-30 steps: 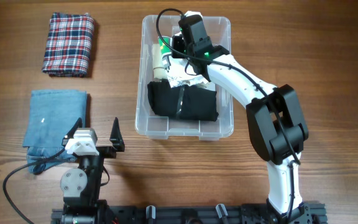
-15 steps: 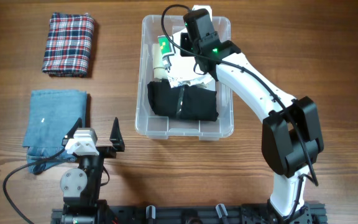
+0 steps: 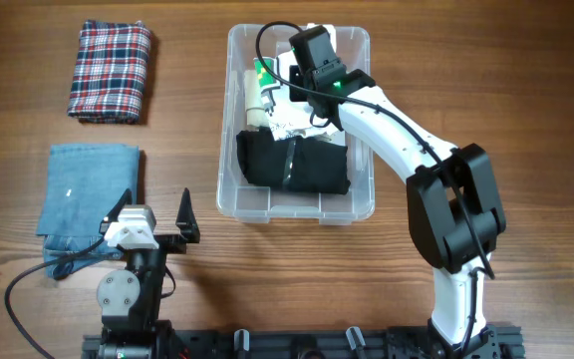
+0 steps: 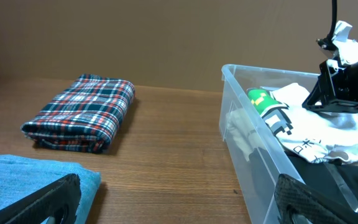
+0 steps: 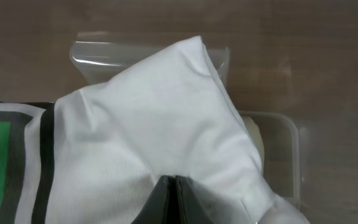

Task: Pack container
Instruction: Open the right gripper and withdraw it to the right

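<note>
container (image 3: pixel 224 140): clear plastic rectangular bin with a rounded rim | pose: sitting upright, top open, long side running away from the robot | place: resting on the wooden table (image 3: pixel 182 110), at the centre, toward the back | state: holding a folded black garment (image 3: pixel 297 165) at its near end, with a white-and-green cloth (image 3: pixel 259 95) lying behind it

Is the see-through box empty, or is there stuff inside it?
Not empty. The container holds folded black clothing at the near end and a white-and-green cloth behind it, seen through the open top.
</note>
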You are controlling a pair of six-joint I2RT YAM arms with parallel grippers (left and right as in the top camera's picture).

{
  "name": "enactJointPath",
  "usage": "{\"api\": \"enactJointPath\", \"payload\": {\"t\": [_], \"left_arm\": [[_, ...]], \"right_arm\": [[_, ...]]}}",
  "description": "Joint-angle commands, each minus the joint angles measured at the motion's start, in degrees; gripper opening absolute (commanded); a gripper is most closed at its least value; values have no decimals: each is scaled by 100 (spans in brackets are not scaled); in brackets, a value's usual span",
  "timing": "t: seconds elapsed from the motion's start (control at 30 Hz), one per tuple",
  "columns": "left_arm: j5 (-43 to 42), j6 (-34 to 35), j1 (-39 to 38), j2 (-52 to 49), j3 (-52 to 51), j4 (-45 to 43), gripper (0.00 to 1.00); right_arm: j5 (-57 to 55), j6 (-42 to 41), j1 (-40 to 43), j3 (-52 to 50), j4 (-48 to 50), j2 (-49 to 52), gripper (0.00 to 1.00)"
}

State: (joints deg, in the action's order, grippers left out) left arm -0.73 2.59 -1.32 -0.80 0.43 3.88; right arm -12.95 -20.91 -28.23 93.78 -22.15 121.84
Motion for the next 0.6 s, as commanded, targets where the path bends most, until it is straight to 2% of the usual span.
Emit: {"api": "enactJointPath", "payload": {"t": [0.0,0.2,0.33,0.57], "left_arm": [[35,-87,33,42,-11,35,100],[35,-87,33,42,-11,35,100],[35,-87,33,42,-11,35,100],[35,-87,33,42,-11,35,100]], "right_arm": [[-81,0,28,17,-203,-201,4],[-76,125,31,57,-380,-1541,4],[-225,455,31,57,-621,-2465,11],[-1073,240,385,55,-1821,-3285,16]]}}
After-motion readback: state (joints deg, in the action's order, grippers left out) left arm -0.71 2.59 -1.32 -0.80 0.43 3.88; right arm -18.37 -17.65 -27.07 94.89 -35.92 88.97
